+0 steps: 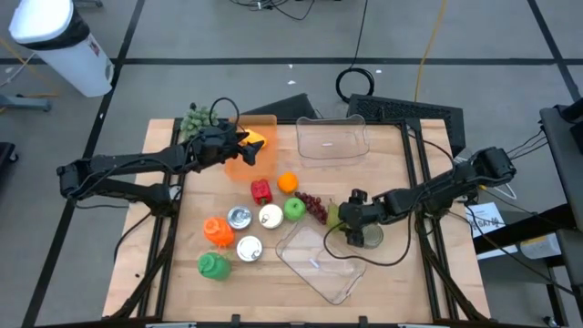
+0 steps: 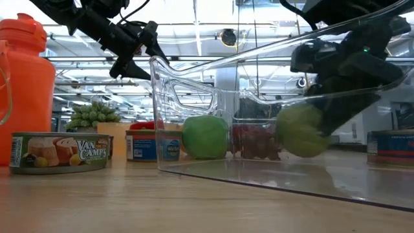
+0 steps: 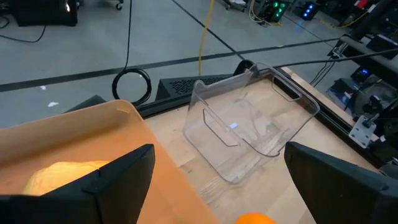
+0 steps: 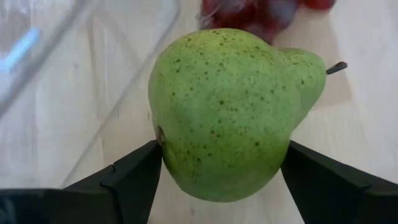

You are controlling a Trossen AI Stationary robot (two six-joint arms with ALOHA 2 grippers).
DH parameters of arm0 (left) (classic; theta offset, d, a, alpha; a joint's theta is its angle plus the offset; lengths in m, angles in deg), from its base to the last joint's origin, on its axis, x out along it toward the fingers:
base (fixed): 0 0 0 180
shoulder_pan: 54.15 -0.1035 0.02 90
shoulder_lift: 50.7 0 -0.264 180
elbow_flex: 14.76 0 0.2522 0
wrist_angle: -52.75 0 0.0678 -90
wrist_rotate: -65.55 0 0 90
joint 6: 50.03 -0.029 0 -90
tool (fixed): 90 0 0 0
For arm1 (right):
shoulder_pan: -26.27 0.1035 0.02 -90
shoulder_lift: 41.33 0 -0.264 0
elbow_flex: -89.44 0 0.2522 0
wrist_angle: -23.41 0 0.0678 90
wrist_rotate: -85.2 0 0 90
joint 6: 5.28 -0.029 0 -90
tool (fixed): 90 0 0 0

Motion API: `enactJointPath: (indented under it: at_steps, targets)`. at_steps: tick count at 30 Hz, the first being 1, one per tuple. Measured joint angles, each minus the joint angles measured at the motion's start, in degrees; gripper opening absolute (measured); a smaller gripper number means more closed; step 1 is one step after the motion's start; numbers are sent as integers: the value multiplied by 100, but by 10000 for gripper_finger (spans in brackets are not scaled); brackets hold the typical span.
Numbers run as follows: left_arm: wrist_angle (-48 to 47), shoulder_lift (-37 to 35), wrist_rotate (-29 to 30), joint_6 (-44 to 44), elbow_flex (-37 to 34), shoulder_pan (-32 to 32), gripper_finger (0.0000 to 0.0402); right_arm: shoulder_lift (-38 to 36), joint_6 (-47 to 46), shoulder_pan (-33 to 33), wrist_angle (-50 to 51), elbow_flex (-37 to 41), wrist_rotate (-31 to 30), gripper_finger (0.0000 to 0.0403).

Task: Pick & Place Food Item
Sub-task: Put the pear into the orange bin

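While the left arm reaches across the table's far left side, its gripper (image 1: 239,146) hovers over the orange bin (image 1: 260,157), fingers spread wide and holding nothing. Stretching in from the right edge, the right arm sets its gripper (image 4: 217,180) low at the table, fingers closing around the green pear (image 4: 233,112) just beside the red grapes (image 1: 312,205) and the near clear tray (image 1: 319,264).
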Motion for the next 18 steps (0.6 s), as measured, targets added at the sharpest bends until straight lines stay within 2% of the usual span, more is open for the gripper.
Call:
enactJointPath:
  at_steps: [7,14,16,18]
  targets:
    - [0,0,0,-2,0,-4,374,-15,257,-74,-181,0,-88,279]
    - [-56,0,-14,-2,-2,-4,374,-450,349,-109,-137,0,-233,275]
    - [-47,0,-192,44,-2,-4,374,-675,435,-107,-120,-2,-464,275]
    - [43,10,-608,-7,-2,-4,374,-904,571,-111,-141,-2,-752,275]
